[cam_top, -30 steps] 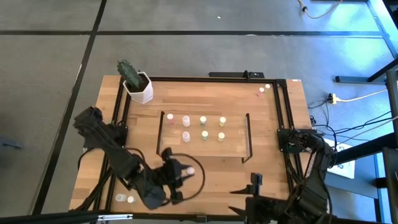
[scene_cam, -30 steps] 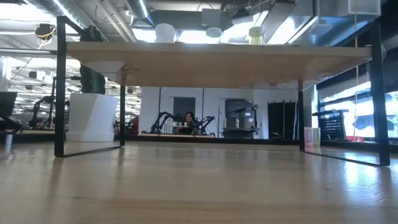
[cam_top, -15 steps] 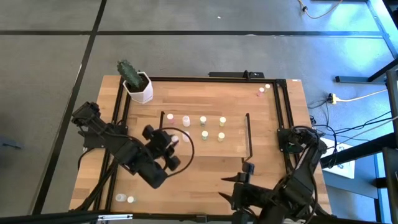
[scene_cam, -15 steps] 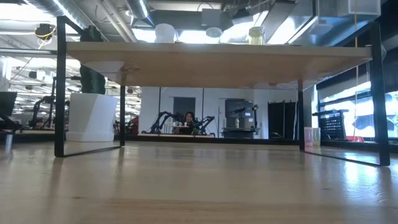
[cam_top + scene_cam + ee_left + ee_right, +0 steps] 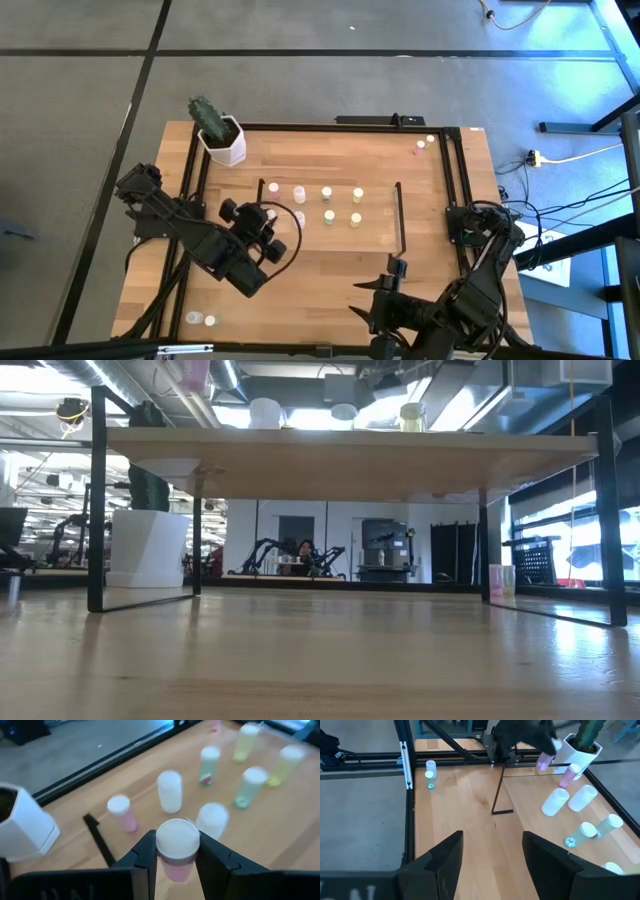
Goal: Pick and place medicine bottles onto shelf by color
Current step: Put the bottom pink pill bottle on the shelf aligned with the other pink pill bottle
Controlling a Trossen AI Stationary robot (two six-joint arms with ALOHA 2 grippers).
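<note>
Wood-topped and fenced by a black frame, the surface [image 5: 330, 275] carries the low shelf [image 5: 375, 238] near its middle, with a white cactus pot [image 5: 222, 140] at the far left corner. The step in hand looks like the carry to placement: the left tool [image 5: 176, 854] hangs over the shelf's left end, its jaws closed on a pink bottle [image 5: 177, 844] with a pale round cap. That bottle is tiny, smooth and upright in the grip. Seven bottles already stand on the shelf, the pink ones [image 5: 274, 189] at this same end. Next, I judge, it must be lowered beside them without knocking any over. The right tool [image 5: 490, 865] waits near the shelf's front right corner, jaws apart and empty.
</note>
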